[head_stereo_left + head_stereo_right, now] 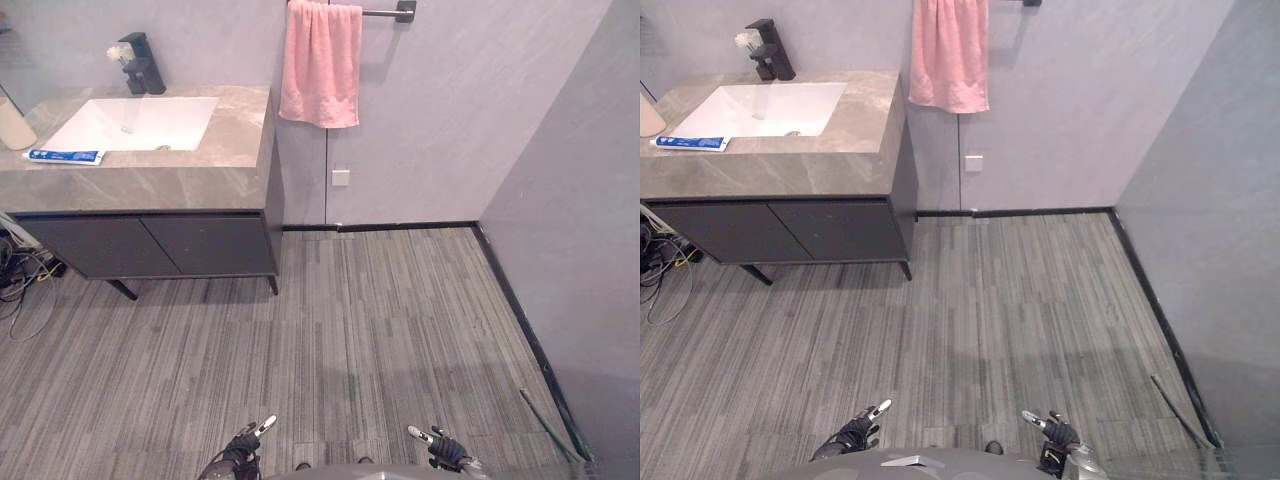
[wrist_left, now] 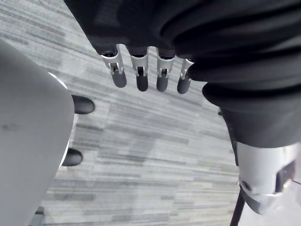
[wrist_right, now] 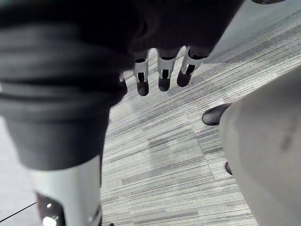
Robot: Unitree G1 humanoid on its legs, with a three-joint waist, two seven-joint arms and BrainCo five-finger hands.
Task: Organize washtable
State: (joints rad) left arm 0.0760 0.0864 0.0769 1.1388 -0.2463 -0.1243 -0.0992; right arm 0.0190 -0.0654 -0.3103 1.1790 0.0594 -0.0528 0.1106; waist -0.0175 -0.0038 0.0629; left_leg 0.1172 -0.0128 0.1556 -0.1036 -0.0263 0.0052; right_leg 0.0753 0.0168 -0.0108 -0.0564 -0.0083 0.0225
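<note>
Grey striped floor (image 1: 380, 330) lies between the robot and the washtable (image 1: 200, 180), which stands ahead and to the left, against the wall. A pink towel (image 1: 320, 65) hangs on the wall beside it. Before the white sink (image 1: 130, 125) a toothpaste tube (image 1: 63, 156) lies flat, its long axis along the front edge. The left hand (image 1: 245, 440) and the right hand (image 1: 440, 447) hang low, with fingers relaxed and empty. I judge the left one nearer to the tube, yet well apart from it.

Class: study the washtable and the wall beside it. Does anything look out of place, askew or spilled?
The toothpaste lies flat on the counter by the sink's front left corner, loose rather than stowed. The towel hangs straight on its rail. Nothing looks spilled.
</note>
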